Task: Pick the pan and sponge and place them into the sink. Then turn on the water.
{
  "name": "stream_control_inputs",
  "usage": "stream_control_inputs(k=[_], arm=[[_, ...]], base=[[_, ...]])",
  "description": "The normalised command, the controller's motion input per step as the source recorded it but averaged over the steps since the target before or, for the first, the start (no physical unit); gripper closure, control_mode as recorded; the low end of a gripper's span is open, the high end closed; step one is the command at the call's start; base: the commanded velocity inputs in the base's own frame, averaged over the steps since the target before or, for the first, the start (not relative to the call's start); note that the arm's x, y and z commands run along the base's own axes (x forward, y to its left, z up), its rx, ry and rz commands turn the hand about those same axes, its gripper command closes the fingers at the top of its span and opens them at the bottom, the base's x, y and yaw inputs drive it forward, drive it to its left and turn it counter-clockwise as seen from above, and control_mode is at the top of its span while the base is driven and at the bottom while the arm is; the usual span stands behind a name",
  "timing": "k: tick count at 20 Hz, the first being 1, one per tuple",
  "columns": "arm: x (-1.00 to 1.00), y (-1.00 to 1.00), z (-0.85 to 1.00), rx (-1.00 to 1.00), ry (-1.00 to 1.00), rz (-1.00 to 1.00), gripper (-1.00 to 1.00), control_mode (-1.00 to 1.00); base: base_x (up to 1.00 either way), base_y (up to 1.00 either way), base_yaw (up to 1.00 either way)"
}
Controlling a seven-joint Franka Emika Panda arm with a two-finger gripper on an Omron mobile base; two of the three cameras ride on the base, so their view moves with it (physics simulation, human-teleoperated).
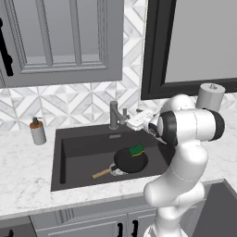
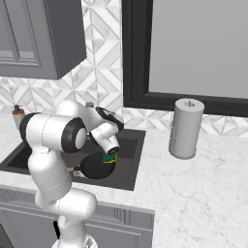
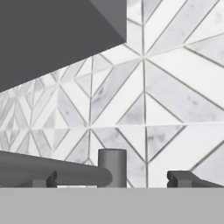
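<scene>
Sink (image 1: 69,143), set in countertop: pan (image 1: 131,160) lying inside, sponge (image 1: 137,150) resting on pan's rim | placing judged done; no water seen, tap left | faucet (image 1: 114,115) behind sink: gripper (image 1: 134,121) held level beside it, jaws spread wide, nothing held

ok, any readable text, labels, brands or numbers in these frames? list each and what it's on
None readable.
soap dispenser: no label visible.
paper towel roll: plain grey, no print.
sink, pan, sponge: no markings.
Tiled backsplash: pattern only, no writing.
</scene>
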Motion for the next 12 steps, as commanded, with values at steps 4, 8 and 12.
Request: stream_control_inputs(k=[4, 8, 12], arm=[[0.27, 0.07, -0.02, 0.00, 0.00, -0.06, -1.00, -1.00], [0.28, 0.04, -0.06, 0.00, 0.00, -0.05, -1.00, -1.00], [0.27, 0.00, -0.14, 0.00, 0.00, -0.03, -1.00, -1.00]], base=[[0.00, 0.00, 0.00], [0.00, 0.00, 0.00], [0.00, 0.00, 0.00]])
